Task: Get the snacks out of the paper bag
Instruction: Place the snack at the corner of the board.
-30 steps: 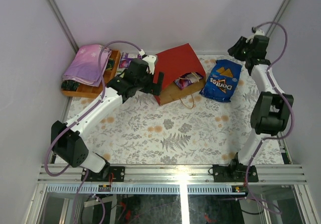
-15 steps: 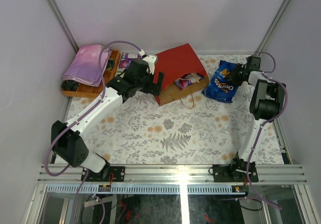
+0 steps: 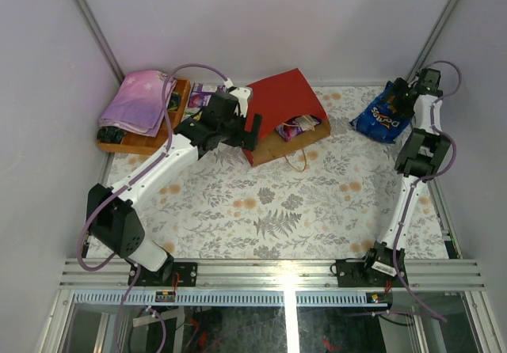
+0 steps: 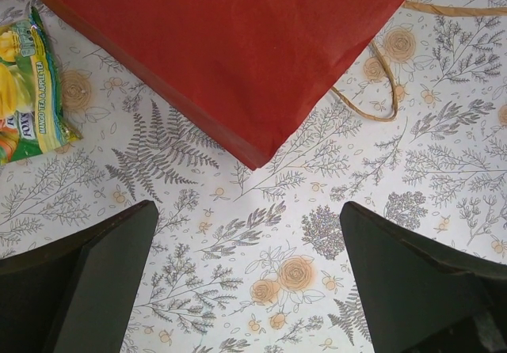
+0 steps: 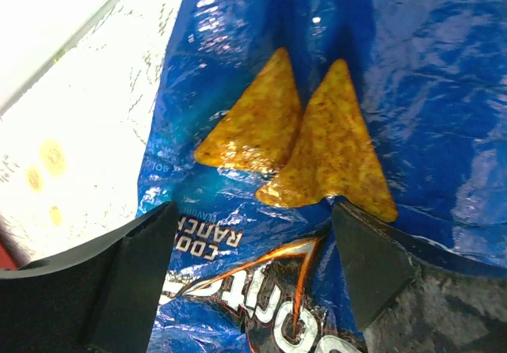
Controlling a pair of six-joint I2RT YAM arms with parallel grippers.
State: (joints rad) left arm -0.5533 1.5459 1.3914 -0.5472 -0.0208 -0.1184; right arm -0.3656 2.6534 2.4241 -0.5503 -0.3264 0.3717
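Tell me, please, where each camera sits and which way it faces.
Top external: above and behind the bases, looking down on the table; the left arm and right arm show.
Left wrist: on the left arm, looking down at the paper bag's red corner and a yellow-green packet; its spread fingers show.
Right wrist: close over the Doritos bag; its spread fingers show.
Shared: top and left wrist both see the paper bag; top and right wrist, the Doritos bag.

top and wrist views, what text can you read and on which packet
"Doritos": blue Doritos bag, upside down in the top view.
"COO... RANCH": same bag, right wrist view, partly hidden.
"MANGO TEA & APPLE TEA": yellow-green candy bag, left wrist view.
Purple-white packs in the paper bag: too small to read.
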